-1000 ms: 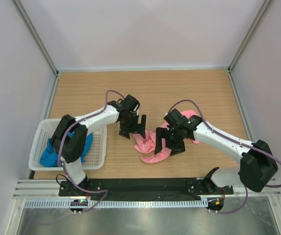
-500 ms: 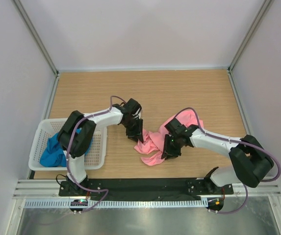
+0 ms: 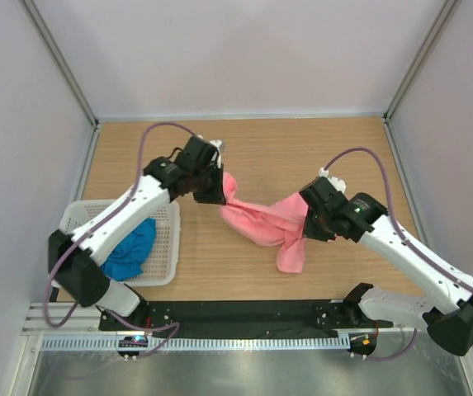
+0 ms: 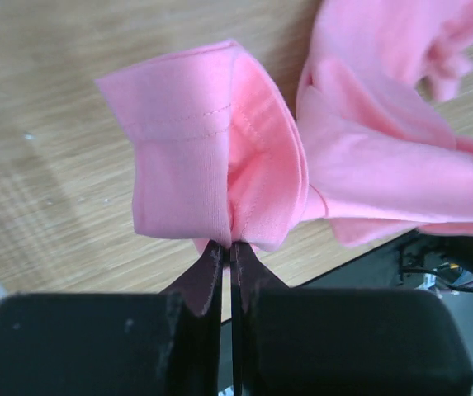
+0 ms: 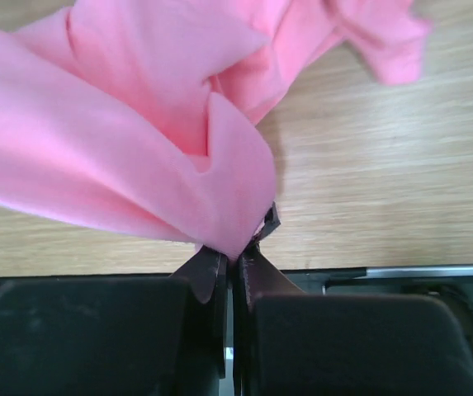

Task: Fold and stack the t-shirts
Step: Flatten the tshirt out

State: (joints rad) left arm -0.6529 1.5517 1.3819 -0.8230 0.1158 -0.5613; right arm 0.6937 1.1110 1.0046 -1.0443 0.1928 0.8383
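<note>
Since a second ago, both arms have drawn apart and up from the crumpled heap near the table's front middle. Their jaws, then spread wide above the cloth, are now pressed together on it.

The left gripper (image 3: 218, 193) is clamped on a folded, stitched hem of the salmon pink t-shirt (image 3: 262, 221). In the left wrist view the two dark fingers (image 4: 207, 276) meet with the fabric bunched up out of them. The right gripper (image 3: 307, 223) pinches another edge of the same shirt, and in its wrist view a fold of pink rises out from between the closed fingertips.

Between the two grips the shirt hangs as a sagging band across the middle of the wooden table (image 3: 302, 148). A loose end droops below the right gripper toward the near edge.

Further left, the bright blue t-shirt (image 3: 129, 252) lies crumpled inside the white perforated basket (image 3: 167, 239), which sits at the table's left near side, well apart from the pink shirt. The left arm's forearm passes over the basket's far corner.
</note>
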